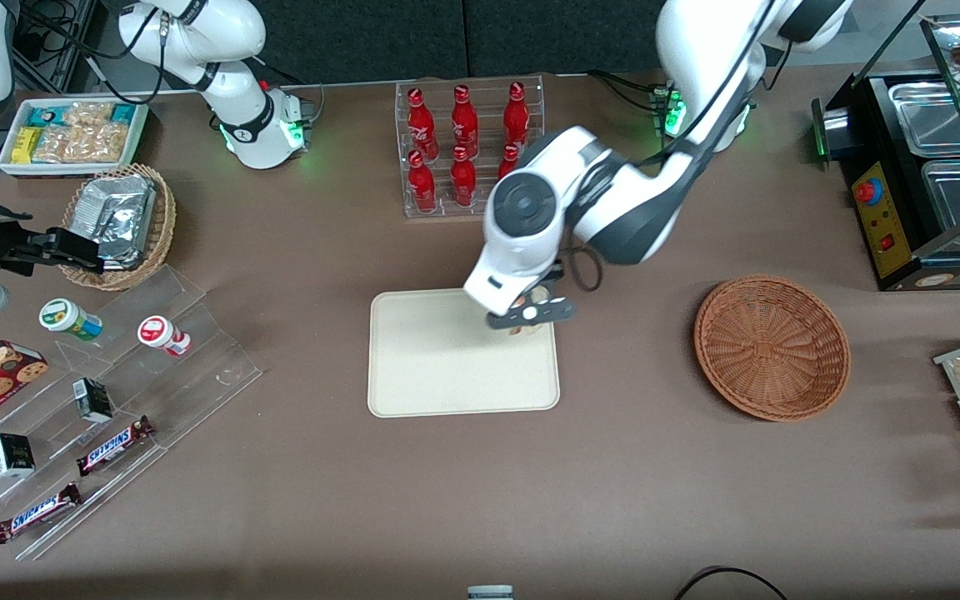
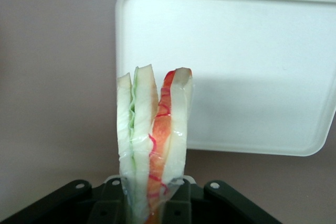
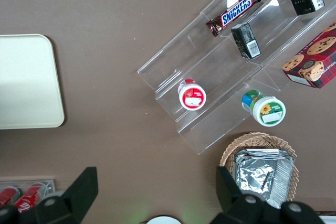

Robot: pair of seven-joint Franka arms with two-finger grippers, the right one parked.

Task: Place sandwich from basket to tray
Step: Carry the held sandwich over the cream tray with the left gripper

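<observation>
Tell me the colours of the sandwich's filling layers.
Green and red between pale white bread, clearest in the left wrist view, where the claw holds the sandwich above the tray.

Even, soft light falls from above on the matte brown tabletop (image 1: 630, 467), with short, faint shadows. The flat cream rectangular tray (image 1: 447, 367) is the brightest surface and nearly washes out in the left wrist view, where a grey shadow crosses it. There the clear-wrapped triangular sandwich (image 2: 152, 145) is sharp, while the black pincer (image 2: 147, 203), closed on it, blurs slightly. The silver foil packets (image 1: 117, 212) show glare.
</observation>
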